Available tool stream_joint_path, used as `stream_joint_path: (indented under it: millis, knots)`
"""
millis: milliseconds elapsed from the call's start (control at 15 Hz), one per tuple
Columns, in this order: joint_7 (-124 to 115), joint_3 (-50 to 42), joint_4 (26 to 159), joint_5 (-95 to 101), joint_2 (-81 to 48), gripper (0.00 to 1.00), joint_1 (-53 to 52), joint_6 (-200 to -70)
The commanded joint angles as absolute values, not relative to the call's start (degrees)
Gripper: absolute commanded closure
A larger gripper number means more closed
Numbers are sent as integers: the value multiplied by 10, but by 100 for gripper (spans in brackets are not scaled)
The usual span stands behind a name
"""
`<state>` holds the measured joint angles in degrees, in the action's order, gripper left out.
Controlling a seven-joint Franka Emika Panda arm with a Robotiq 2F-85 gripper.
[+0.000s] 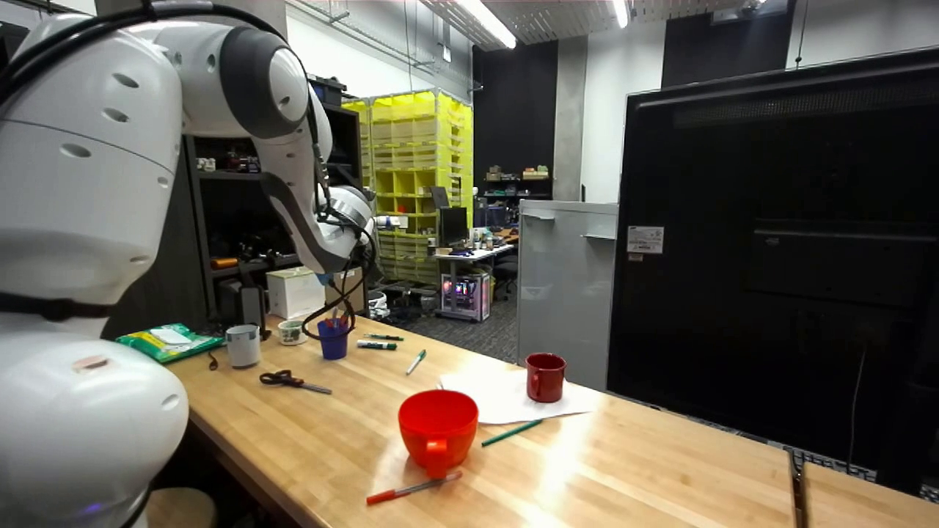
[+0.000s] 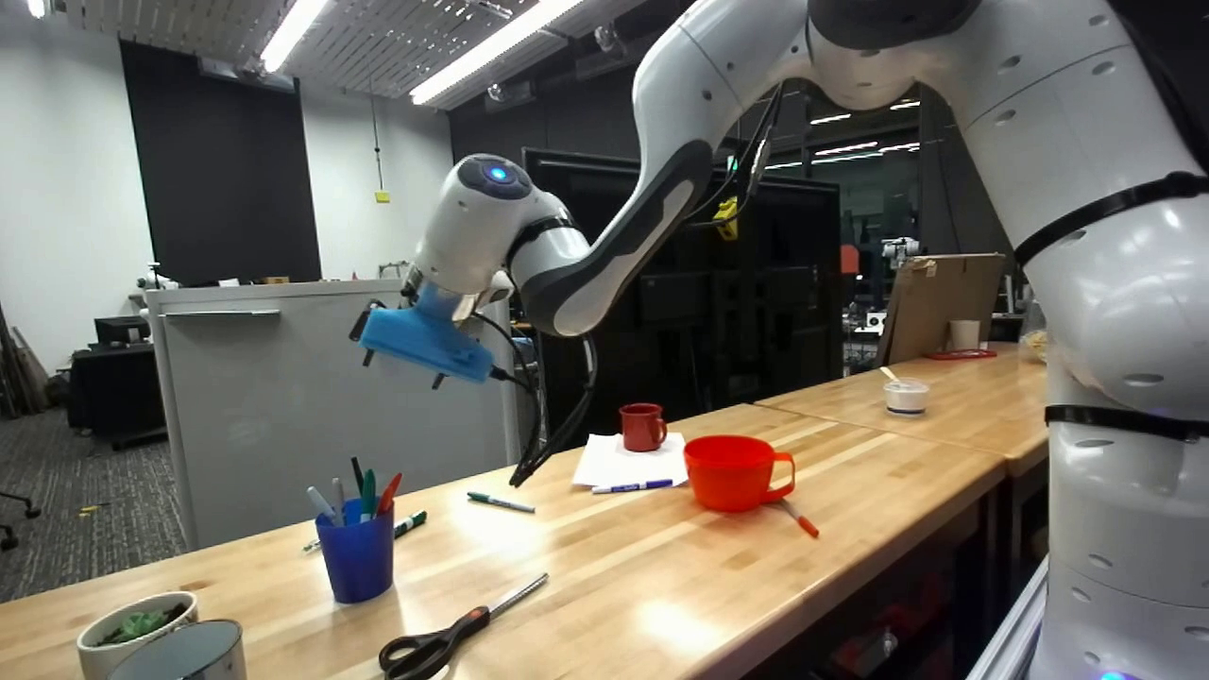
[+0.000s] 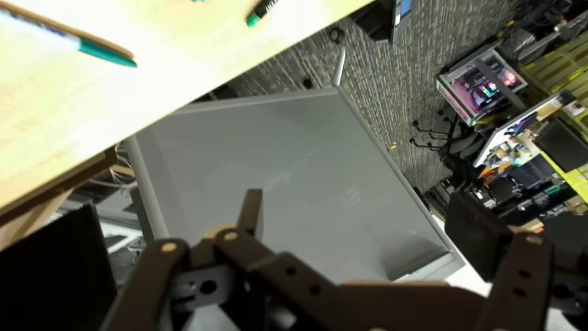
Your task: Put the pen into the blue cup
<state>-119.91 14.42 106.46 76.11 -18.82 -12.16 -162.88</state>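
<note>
The blue cup (image 1: 334,341) stands upright on the table and also shows in an exterior view (image 2: 358,559). Several pens stand in it, one with a slim, almost black end (image 2: 357,475). A slim dark green pen (image 1: 511,433) lies between the red bowl and the paper. I cannot tell for sure which of these is the task's pen. My gripper (image 2: 403,370) hangs in the air well above the table, beyond the blue cup. In the wrist view the gripper (image 3: 365,223) has its fingers wide apart with nothing between them. In an exterior view the arm mostly hides it.
The red bowl (image 1: 438,429), dark red cup (image 1: 546,378), red pen (image 1: 414,488), scissors (image 1: 293,381) and white mug (image 1: 243,345) stand or lie on the table. A blue marker (image 2: 633,486), a green-capped pen (image 2: 501,502) and a dark marker (image 1: 376,345) also lie there.
</note>
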Motion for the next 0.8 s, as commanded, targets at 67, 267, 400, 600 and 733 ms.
stream_joint_path:
  millis: [67, 267, 400, 600, 733]
  knots:
    - [-1133, 165, 1115, 662, -173, 0, -86, -1645]
    - [-1096, 192, 1154, 615, -164, 0, -60, -1645]
    - [-1096, 196, 1156, 614, -163, 0, -60, -1644]
    - [-1062, 209, 1163, 579, -168, 0, -45, -1660]
    - [-954, 253, 1188, 473, -176, 0, -7, -1673]
